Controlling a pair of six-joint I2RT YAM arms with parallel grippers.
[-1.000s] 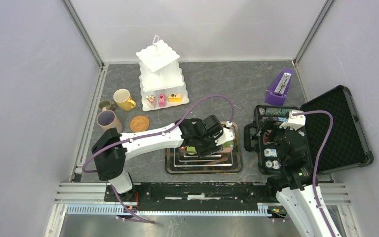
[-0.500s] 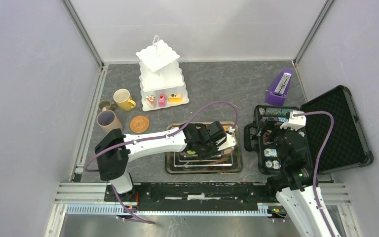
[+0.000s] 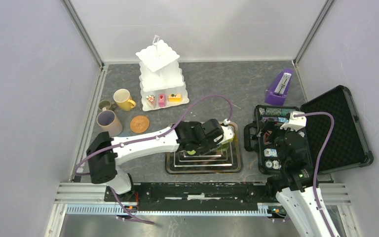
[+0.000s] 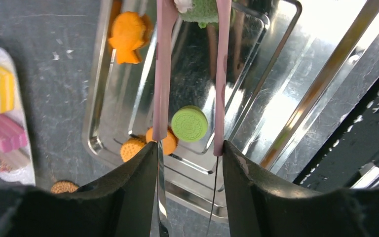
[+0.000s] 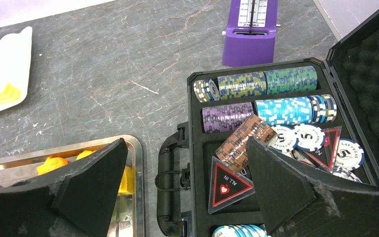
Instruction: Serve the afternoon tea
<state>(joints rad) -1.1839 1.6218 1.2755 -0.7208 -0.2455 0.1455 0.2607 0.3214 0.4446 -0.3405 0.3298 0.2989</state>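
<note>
My left gripper (image 4: pixel 189 148) is shut on pink-tipped metal tongs (image 4: pixel 161 74), one arm against each finger. The tong tips straddle a green toy cake (image 4: pixel 205 10) at the far end of the steel tray (image 4: pixel 296 89). A green biscuit (image 4: pixel 189 124), two orange biscuits (image 4: pixel 132 148) and an orange fish-shaped cake (image 4: pixel 127 32) also lie in the tray. The white three-tier stand (image 3: pixel 160 74) has three cakes on its bottom tier. Beside it are a yellow mug (image 3: pixel 123 99), a beige-lilac mug (image 3: pixel 108 121), a small green mug (image 3: pixel 105 104) and an orange biscuit (image 3: pixel 139 123). My right gripper (image 5: pixel 185 153) is open and empty.
An open black case (image 3: pixel 335 126) of poker chips sits right of the tray, under my right gripper. A purple metronome (image 3: pixel 280 88) stands at the back right. Walls enclose the table on three sides.
My left arm has risen a little over the tray, and its jaws have narrowed on the tongs. The right arm has not moved.
</note>
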